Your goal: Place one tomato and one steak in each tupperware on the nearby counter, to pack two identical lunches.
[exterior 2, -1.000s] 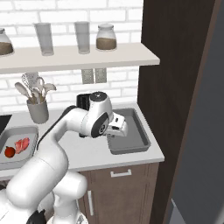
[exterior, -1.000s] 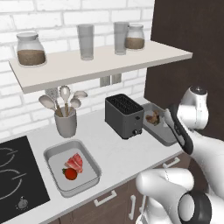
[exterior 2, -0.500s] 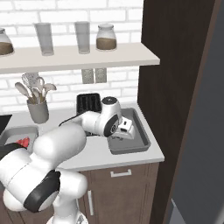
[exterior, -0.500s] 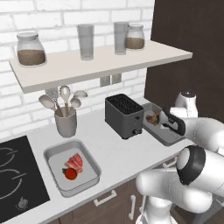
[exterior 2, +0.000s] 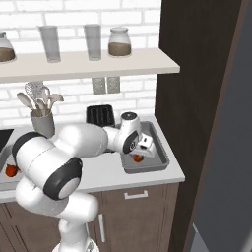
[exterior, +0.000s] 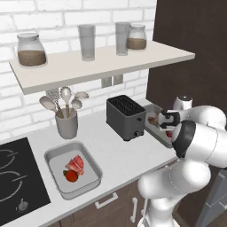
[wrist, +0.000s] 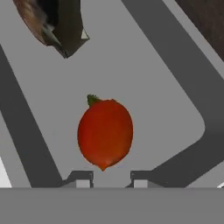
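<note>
1. Leftward first, the left base view: a grey tray (exterior: 73,170) sits on the pale desk (exterior: 117,155) just beside the black hob (exterior: 15,177), holding a steak (exterior: 76,163) and a tomato (exterior: 70,175) that touch each other.
2. Same view: a dark toaster (exterior: 126,117) stands between that tray and a second grey tray (exterior: 154,125) near the dark cabinet wall; a brown steak (exterior: 153,119) and a bit of red tomato (exterior: 169,134) show inside it, partly hidden by the arm.
3. Same view: a grey pot of utensils (exterior: 67,124) stands by the brick wall, and a white shelf (exterior: 102,64) above carries jars and glasses.
4. Right base view: the arm reaches over the second tray (exterior 2: 162,158), and the fingers (exterior 2: 140,153) point down into it, just above a red tomato (exterior 2: 138,158) on the tray floor.
5. Same view: the toaster (exterior 2: 102,115) stands behind the arm, the utensil pot (exterior 2: 42,123) further left.
6. Hand view: the tomato (wrist: 105,132) lies on the grey tray floor (wrist: 166,109), green stem end up in the picture, just above the two finger tips (wrist: 106,178).
7. Same view: the fingers are open, with a clear gap between the tips, and the tomato is not between them; the brown steak (wrist: 37,19) lies at the upper left, well apart from the tomato.
</note>
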Tool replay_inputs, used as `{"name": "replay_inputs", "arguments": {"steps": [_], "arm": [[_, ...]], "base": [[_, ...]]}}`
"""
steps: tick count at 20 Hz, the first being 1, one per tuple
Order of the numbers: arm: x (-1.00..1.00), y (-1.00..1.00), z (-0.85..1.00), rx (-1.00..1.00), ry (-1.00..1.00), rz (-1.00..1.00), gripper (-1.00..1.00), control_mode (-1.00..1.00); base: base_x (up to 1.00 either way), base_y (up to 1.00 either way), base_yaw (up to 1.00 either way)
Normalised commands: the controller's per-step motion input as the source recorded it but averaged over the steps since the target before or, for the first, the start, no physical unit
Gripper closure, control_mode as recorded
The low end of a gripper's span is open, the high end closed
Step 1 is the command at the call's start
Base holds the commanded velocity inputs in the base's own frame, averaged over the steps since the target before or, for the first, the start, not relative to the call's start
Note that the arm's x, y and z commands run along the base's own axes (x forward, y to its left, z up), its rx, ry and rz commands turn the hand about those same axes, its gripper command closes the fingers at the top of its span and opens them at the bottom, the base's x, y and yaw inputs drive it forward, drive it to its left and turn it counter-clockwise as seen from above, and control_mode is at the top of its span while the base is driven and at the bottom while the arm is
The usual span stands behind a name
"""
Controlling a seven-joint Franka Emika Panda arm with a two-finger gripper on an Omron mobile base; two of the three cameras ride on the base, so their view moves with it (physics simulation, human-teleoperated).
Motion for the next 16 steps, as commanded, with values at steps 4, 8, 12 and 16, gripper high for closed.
{"name": "replay_inputs", "arguments": {"steps": [4,8,12,16], "arm": [[0.1,0.0,0.0,0.0,0.0,0.0,-1.0,-1.0],[-0.28,0.0,0.39,0.0,-0.07,0.0,-1.0,-1.0],[-0.95,0.0,0.77,0.0,-0.28,0.0,-1.0,-1.0],[-0.87,0.02,0.53,0.0,-0.4,0.03,-1.0,-1.0]], "base": [[0.0,0.0,0.0],[0.0,0.0,0.0],[0.0,0.0,0.0],[0.0,0.0,0.0]]}}
